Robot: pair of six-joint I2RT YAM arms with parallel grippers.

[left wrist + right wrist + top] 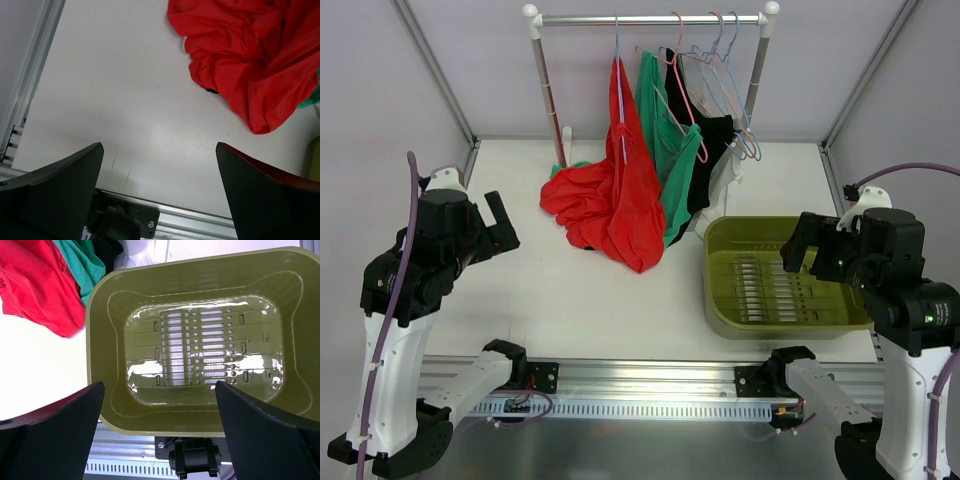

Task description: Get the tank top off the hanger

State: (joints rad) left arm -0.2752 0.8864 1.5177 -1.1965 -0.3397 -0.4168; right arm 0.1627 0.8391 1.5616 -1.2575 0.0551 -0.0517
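A white table (570,300) sits between pale grey walls (380,80), a metal clothes rail (650,19) at its back.

The soft fabric tank top (620,200) is bright red, plain, unprinted. The thin clothes hanger (617,50) is pale blue. One neighbouring fabric top (665,140) is green, another fabric top (710,140) black. The slotted plastic basket (717,300) is olive; the counter (520,300) is white.

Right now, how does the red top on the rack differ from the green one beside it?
The red tank top bunches into a wide heap on the table, while the green top hangs in a narrower strip. The red tank top is the leftmost garment; the green top sits between it and a black top. Both are soft and hang from the same rail.
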